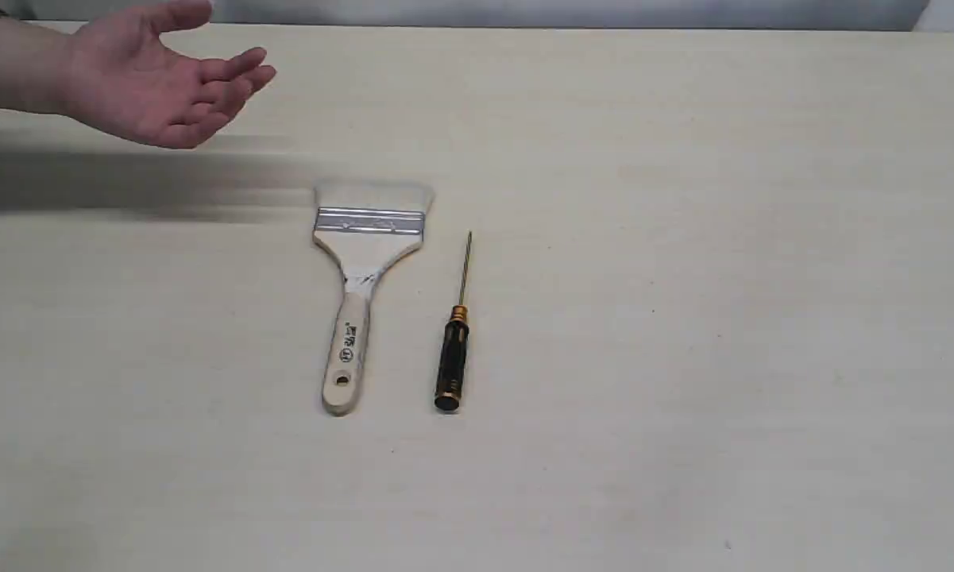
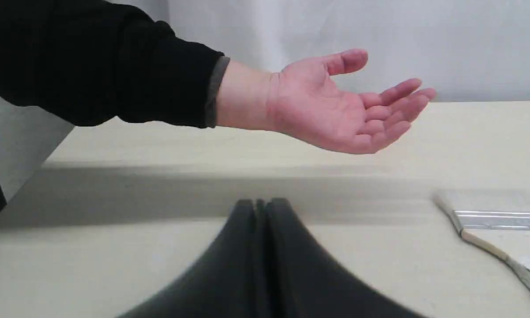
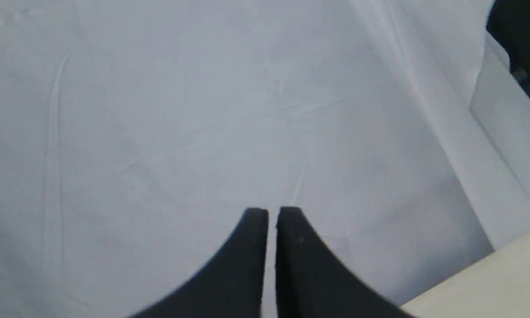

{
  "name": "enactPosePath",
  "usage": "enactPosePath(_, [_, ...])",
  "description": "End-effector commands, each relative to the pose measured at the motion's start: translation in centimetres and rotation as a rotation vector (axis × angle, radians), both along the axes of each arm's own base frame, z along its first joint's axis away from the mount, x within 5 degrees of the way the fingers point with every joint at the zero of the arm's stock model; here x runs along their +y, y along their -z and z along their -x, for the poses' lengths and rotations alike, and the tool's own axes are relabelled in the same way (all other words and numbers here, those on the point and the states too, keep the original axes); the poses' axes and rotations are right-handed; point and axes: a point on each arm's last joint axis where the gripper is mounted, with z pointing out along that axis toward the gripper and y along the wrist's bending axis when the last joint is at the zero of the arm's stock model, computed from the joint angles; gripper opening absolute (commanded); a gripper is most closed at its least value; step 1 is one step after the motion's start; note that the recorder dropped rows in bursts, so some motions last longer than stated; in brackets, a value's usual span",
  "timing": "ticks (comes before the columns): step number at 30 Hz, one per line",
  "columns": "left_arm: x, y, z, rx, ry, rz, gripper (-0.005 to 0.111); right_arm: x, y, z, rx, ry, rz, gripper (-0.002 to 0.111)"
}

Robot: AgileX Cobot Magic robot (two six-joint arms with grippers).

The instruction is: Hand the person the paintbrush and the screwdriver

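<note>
The paintbrush (image 1: 365,270) lies flat mid-table, pale bristles pointing away and wooden handle toward the near edge; its ferrule (image 2: 498,219) also shows in the left wrist view. Just right of it lies the screwdriver (image 1: 453,349), black handle near, thin shaft pointing away. The person's open hand (image 1: 159,79) hovers palm up above the far left of the table, and its palm (image 2: 335,110) faces the left wrist camera. My left gripper (image 2: 261,204) is shut and holds nothing, short of the hand. My right gripper (image 3: 272,212) is shut, empty, facing a white cloth. Neither gripper appears in the exterior view.
The light wooden table (image 1: 683,357) carries only the two tools. A dark band of shadow (image 1: 127,183) crosses its left side under the forearm. White cloth (image 3: 203,110) hangs behind the table, and the table corner (image 3: 490,287) shows in the right wrist view.
</note>
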Motion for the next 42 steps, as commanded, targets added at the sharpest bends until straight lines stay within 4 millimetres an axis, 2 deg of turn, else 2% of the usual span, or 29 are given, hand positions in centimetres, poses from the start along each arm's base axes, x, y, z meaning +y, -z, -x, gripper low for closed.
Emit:
enactPosePath(1, [-0.1,0.0,0.0,-0.006,0.009,0.006,0.000,0.0,0.4,-0.1,0.026,-0.027,-0.094,0.004])
enactPosePath(3, [-0.1,0.0,0.0,-0.006,0.009,0.006,0.000,0.3,1.0,-0.3,0.092,-0.058,-0.100,0.004])
enactPosePath(6, [-0.1,0.0,0.0,-0.006,0.009,0.006,0.000,1.0,-0.2,0.0,0.166,-0.120,-0.067,0.004])
enactPosePath(12, [-0.1,0.0,0.0,-0.006,0.009,0.006,0.000,2.1,-6.3,2.1,0.113,-0.210,0.034,0.004])
enactPosePath(15, [-0.1,0.0,0.0,-0.006,0.009,0.006,0.000,3.5,-9.4,3.9,0.048,-0.334,0.109,0.004])
enactPosePath(18, [-0.1,0.0,0.0,-0.006,0.009,0.006,0.000,5.9,-12.0,5.8,-0.041,-0.526,0.360,0.005])
enactPosePath(21, [-0.1,0.0,0.0,-0.006,0.009,0.006,0.000,7.7,-13.3,6.4,-0.091,-0.719,0.512,0.006])
enactPosePath(23, [-0.1,0.0,0.0,-0.006,0.009,0.006,0.000,8.1,-13.9,5.6,-0.057,-0.764,0.540,0.017])
enactPosePath(26, [-0.1,0.0,0.0,-0.008,0.009,0.004,0.000,7.9,-14.2,3.6,0.002,-0.723,0.573,0.031])
enactPosePath(28, [-0.1,0.0,0.0,-0.008,0.008,0.002,0.000,7.6,-14.4,2.1,0.036,-0.711,0.590,0.036])
enactPosePath(33, [-0.1,0.0,0.0,-0.008,0.008,0.002,0.000,6.9,-14.2,-1.6,0.130,-0.706,0.620,0.037])
enactPosePath(39, [-0.1,0.0,0.0,-0.008,0.008,0.002,0.000,5.2,-13.0,-6.5,0.271,-0.608,0.617,0.037])
enactPosePath(42, [-0.1,0.0,0.0,-0.008,0.008,0.002,0.000,4.8,-12.2,-8.1,0.327,-0.601,0.624,0.037])
